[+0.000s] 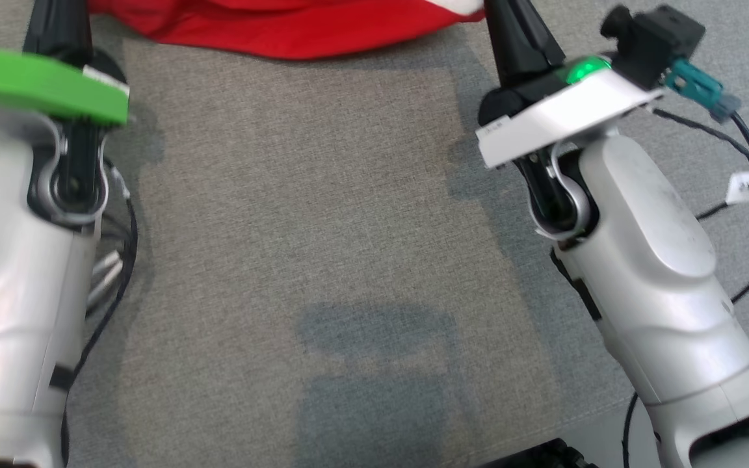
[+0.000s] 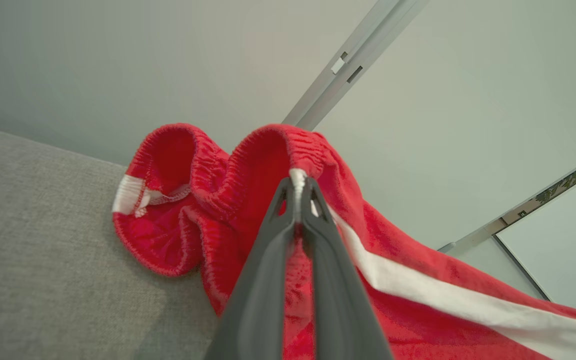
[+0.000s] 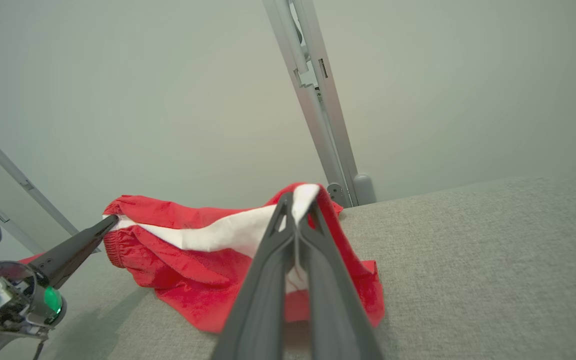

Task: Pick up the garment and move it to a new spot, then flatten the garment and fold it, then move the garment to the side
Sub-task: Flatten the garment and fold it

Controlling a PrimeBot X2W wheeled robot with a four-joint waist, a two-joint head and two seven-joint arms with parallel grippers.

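Red shorts point(image 2: 178, 235) with a white side stripe point(image 2: 443, 295) hang between two dark grippers over a grey cloth-covered desk point(image 1: 348, 227). The upper edge is lifted and the lower folds rest on the desk at its far side, at the top of the head view. You appear to be part-way through carrying the shorts to a new spot, or laying them out to flatten. To do this well, hold both arms well apart so the edge between them is taut. Move them at one pace so neither side drags. Lower the shorts so the hanging cloth meets the desk first and spreads, not bunches, and let go only once the stripe lies straight. The left gripper point(image 2: 298, 187) has its fingers pressed together, pinching the gathered elastic waistband point(image 2: 208, 165) where the white stripe begins, with red cloth bulging to either side of the tips. The right gripper point(image 3: 298, 200) is likewise squeezed tight on the shorts, nipping a white fold of the stripe at the other end, while the rest sags to the desk below it.
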